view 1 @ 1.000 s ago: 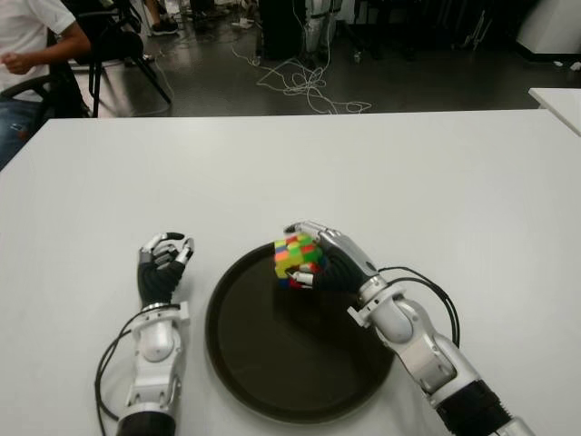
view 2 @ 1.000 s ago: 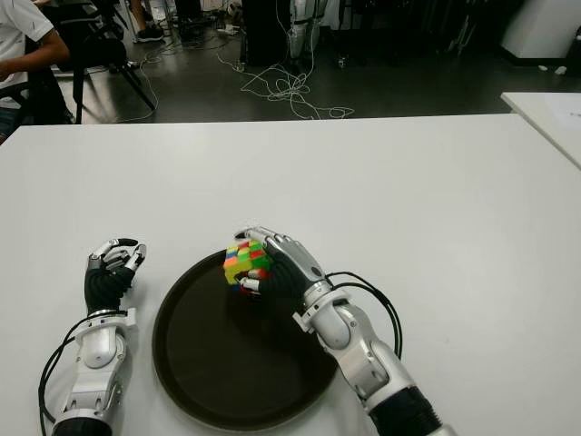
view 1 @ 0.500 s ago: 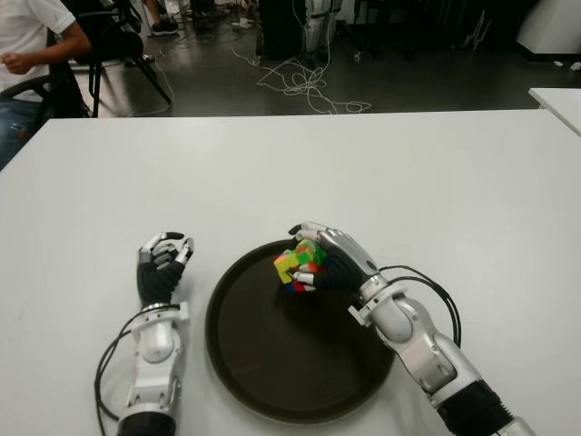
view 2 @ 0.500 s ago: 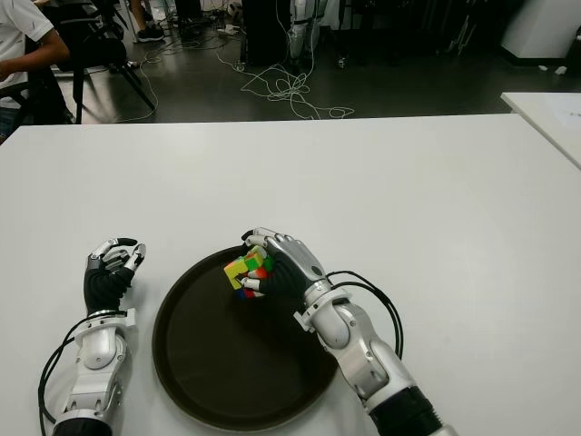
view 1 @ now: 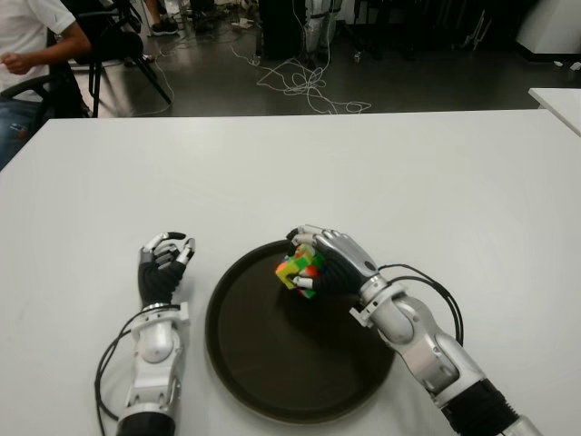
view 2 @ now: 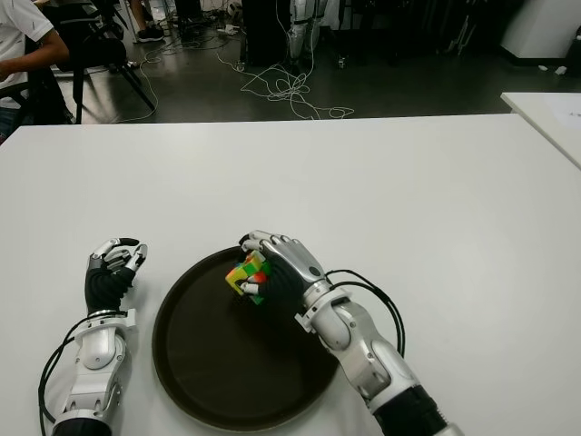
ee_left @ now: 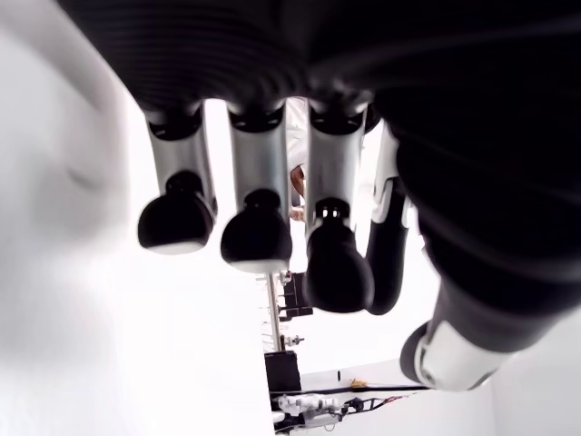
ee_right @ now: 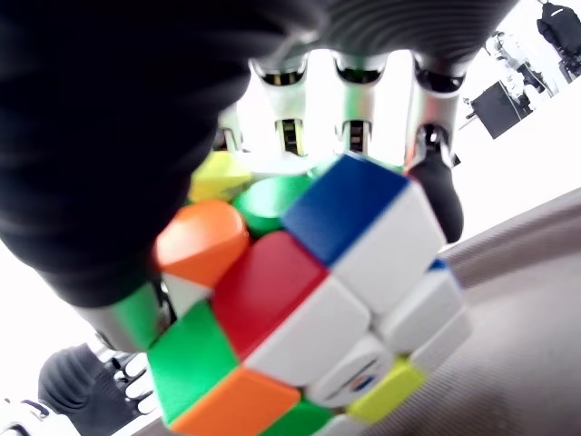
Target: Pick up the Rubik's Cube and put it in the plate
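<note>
Over the far rim of the round dark brown plate (view 1: 272,381), my right hand (view 1: 331,263) grips the multicoloured plastic Rubik's Cube (view 1: 300,270), tilted, fingers curled across its top. It looks light, rigid and smooth, best held by opposite faces. Bare white table (view 1: 408,173) surrounds the plate. My left hand (view 1: 162,263) shows left of it, fingers curled, holding nothing.

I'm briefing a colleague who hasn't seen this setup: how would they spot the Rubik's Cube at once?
On the white table, find the round dark plate near the front edge. Over its far rim the right hand curls around the Rubik's Cube, tilted. It is the only multicoloured thing here; the left hand, left of the plate, holds nothing.
</note>
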Tool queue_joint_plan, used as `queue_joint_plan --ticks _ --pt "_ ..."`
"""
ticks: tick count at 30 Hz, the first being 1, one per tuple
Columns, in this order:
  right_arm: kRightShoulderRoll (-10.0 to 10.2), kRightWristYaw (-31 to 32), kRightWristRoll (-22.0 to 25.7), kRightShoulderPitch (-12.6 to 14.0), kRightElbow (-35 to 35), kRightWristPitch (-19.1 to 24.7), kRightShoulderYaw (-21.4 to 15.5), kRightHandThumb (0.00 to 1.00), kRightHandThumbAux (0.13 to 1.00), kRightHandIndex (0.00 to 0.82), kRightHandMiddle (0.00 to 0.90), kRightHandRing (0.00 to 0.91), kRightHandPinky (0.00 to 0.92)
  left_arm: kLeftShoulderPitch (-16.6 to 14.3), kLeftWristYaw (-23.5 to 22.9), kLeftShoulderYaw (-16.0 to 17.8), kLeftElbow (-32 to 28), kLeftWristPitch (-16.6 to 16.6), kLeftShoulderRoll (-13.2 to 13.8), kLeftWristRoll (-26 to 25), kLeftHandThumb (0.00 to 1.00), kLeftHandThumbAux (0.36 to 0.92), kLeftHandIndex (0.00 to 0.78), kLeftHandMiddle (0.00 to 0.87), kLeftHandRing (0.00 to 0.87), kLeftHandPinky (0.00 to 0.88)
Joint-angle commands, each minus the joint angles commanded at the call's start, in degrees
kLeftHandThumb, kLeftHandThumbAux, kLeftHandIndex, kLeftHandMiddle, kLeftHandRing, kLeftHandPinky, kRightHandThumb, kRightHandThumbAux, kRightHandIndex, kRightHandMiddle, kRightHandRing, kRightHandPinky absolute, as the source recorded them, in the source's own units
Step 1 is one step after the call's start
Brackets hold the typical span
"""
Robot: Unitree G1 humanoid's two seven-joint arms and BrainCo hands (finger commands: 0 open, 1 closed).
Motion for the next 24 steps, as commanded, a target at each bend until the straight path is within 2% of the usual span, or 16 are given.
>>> queue_joint_plan --ticks 2,7,9,11,12,14,17,24 --pt "0.0 1.0 0.5 0.1 -0.4 0.3 -0.2 0.015 0.721 0.49 0.774 0.811 0.808 0.0 0.3 0.0 0.0 0.1 0.0 0.2 0.705 0.706 0.443 0.817 0.834 0.824" --pt "-0.2 3.2 0.8 0.1 -1.3 1.4 -0.2 0.002 0.698 0.441 0.727 0.786 0.771 -0.1 0.6 0.1 0.1 0.0 -0.1 0.3 0.706 0.706 0.444 0.818 0.834 0.825" --pt "-0.3 4.0 0.9 0.1 -1.7 1.8 -0.2 0.001 0.701 0.432 0.684 0.754 0.719 -0.1 0.5 0.1 0.2 -0.1 -0.1 0.3 0.706 0.706 0.444 0.816 0.832 0.82" --pt "-0.3 4.8 1.0 0.1 -2.3 2.3 -0.3 0.0 0.707 0.409 0.554 0.652 0.613 -0.1 0.5 0.1 0.2 -0.2 -0.1 0.2 0.706 0.706 0.443 0.814 0.829 0.818" --pt "-0.2 5.0 1.2 0.3 -2.6 2.6 -0.4 0.0 0.708 0.404 0.529 0.631 0.593 -0.1 0.3 0.1 0.3 -0.3 -0.1 0.1 0.706 0.706 0.443 0.813 0.829 0.818" --pt "0.1 5.2 1.7 0.5 -2.8 3.0 -0.7 0.0 0.708 0.367 0.409 0.489 0.5 0.0 0.2 0.1 0.3 -0.4 -0.1 0.1 0.706 0.706 0.444 0.813 0.828 0.818" --pt "0.4 5.2 2.2 0.6 -2.7 3.2 -0.8 0.0 0.713 0.347 0.342 0.407 0.455 0.0 0.3 0.0 0.3 -0.5 0.0 0.2 0.706 0.706 0.444 0.812 0.828 0.816" --pt "0.7 4.3 3.0 0.4 -2.2 2.9 -1.0 0.0 0.74 0.316 0.284 0.327 0.392 -0.2 1.2 -0.1 0.7 -0.5 0.2 1.1 0.705 0.706 0.443 0.812 0.829 0.819"
